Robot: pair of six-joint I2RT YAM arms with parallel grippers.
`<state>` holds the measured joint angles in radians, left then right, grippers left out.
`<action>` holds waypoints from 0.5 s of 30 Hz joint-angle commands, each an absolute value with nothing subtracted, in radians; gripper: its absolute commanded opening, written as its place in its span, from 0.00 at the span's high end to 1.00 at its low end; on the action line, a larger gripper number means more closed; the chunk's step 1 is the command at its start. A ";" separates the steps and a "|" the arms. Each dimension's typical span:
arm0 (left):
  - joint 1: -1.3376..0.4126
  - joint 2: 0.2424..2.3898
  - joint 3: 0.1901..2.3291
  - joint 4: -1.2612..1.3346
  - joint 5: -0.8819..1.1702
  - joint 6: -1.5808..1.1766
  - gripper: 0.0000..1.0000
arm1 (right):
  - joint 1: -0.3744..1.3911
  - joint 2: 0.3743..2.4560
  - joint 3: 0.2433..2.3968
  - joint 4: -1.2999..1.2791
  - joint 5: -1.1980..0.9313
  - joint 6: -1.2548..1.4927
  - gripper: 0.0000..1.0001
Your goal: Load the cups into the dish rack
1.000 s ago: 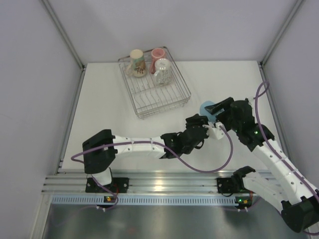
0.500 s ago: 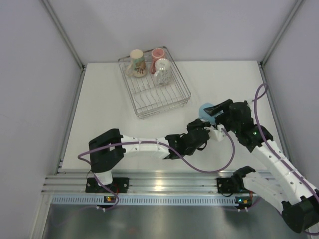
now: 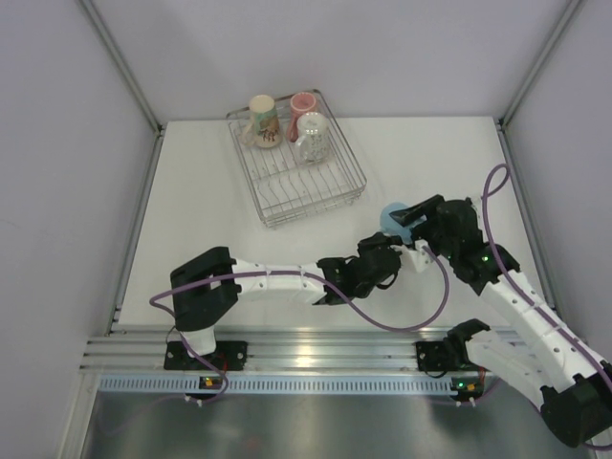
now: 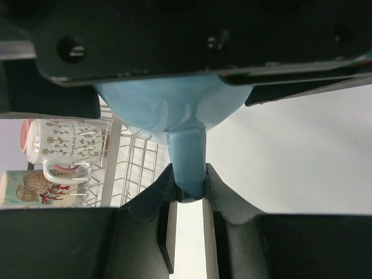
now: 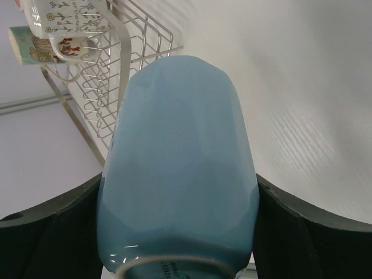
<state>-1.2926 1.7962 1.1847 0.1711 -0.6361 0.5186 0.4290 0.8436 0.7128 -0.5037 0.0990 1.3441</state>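
Handing over the blue cup [image 3: 392, 214], we want the L gripper [image 4: 189, 187] firm on the handle [image 4: 187, 157] before the R gripper [image 5: 179, 215] lets go. L jaws pinch the handle. R jaws sit spread round the body, seemingly gripping. Cup hangs btwn both, near the rack [image 3: 356, 184], off its right corner, w/ three mugs [image 3: 313, 137] inside.

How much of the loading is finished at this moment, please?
Done: the cream cup, the pink cup and the floral mug sit in the dish rack. In hand: the blue cup, its body held by the right hand, its handle pinched by the left hand. Left: setting it in the rack; no other loose cup shows.
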 commanded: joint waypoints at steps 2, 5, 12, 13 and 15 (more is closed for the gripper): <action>-1.273 1.747 1.230 0.250 -0.640 0.405 1.00 | 0.439 0.808 0.736 -0.350 0.083 1.376 0.91; -1.270 1.755 1.233 0.249 -0.669 0.403 1.00 | 0.440 0.807 0.733 -0.344 0.083 1.377 0.73; -1.256 1.762 1.249 0.244 -0.709 0.376 1.00 | 0.439 0.801 0.716 -0.334 0.086 1.391 0.54; -1.255 1.764 1.250 0.244 -0.715 0.374 1.00 | 0.440 0.802 0.716 -0.333 0.086 1.393 0.52; -1.252 1.766 1.253 0.244 -0.735 0.367 1.00 | 0.440 0.802 0.716 -0.333 0.086 1.394 0.45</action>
